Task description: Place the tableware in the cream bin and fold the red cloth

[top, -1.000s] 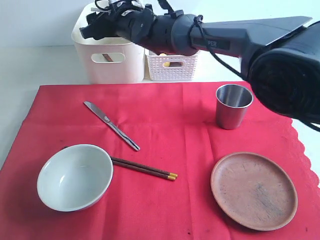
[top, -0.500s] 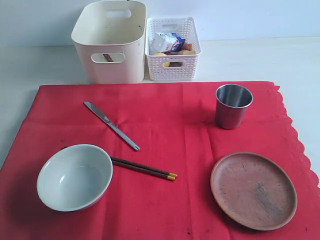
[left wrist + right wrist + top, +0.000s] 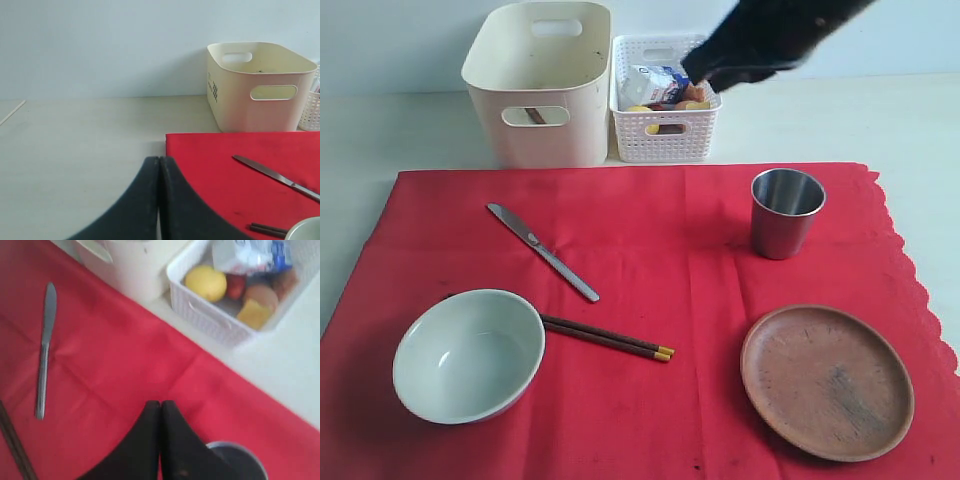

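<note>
No writing can be read anywhere; the blue print on the carton [image 3: 250,254] is too blurred.

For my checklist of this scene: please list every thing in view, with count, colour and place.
red cloth: 1, red, spread on table
cream bin: 1, cream, behind cloth, left
basket: 1, white lattice, beside bin, holds food
knife: 1, metal, on cloth, far left
bowl: 1, pale green-white, on cloth, near left
chopsticks: 2, brown, yellow tips, right of bowl
steel cup: 1, grey, on cloth, far right
plate: 1, brown wood, on cloth, near right
left tool: 1, black, shut, above bare table
right tool: 1, black, shut, above cloth
</note>
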Robot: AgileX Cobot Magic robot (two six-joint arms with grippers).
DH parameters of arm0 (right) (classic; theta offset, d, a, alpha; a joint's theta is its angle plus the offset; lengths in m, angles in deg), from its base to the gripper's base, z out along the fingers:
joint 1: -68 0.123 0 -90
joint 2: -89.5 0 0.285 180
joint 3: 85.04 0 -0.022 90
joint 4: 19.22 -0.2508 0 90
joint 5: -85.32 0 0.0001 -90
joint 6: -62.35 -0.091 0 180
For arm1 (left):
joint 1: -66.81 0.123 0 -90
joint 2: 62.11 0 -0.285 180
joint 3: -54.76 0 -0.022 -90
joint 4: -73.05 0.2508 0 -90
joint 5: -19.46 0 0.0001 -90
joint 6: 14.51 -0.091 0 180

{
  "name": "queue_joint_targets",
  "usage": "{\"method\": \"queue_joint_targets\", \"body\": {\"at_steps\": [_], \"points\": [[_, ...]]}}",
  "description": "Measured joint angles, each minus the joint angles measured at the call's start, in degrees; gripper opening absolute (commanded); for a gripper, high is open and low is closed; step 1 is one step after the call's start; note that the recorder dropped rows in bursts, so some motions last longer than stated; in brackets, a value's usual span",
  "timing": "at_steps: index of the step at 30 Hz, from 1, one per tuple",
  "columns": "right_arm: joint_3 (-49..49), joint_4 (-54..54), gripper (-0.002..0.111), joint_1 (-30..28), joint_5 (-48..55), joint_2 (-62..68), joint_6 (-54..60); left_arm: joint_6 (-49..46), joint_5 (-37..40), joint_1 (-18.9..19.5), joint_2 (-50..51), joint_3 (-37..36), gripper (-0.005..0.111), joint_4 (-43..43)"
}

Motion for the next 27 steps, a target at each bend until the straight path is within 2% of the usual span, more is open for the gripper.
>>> {"method": "queue_joint_targets", "body": {"at_steps": [5,9,17,27], "points": [[-10.2,-0.1,0.0,-3.8,-0.5,-2.9,-3.0,0.0,0.0,0.0,0.0,0.0,0.0,0.0],[-14.6,-0.1,0.0,-6.1,-1.0,-3.1,-5.0,0.0,0.0,0.0,0.0,0.0,0.0,0.0],[-19.5,0.2,0.0,-6.4,-0.8,-6.9,-6.6,0.0,0.0,0.0,0.0,0.0,0.0,0.0],[-25.1,7.8,0.0,-6.6,-0.2,-23.5,-11.6,0.0,0.0,0.0,0.0,0.0,0.0,0.0]]}}
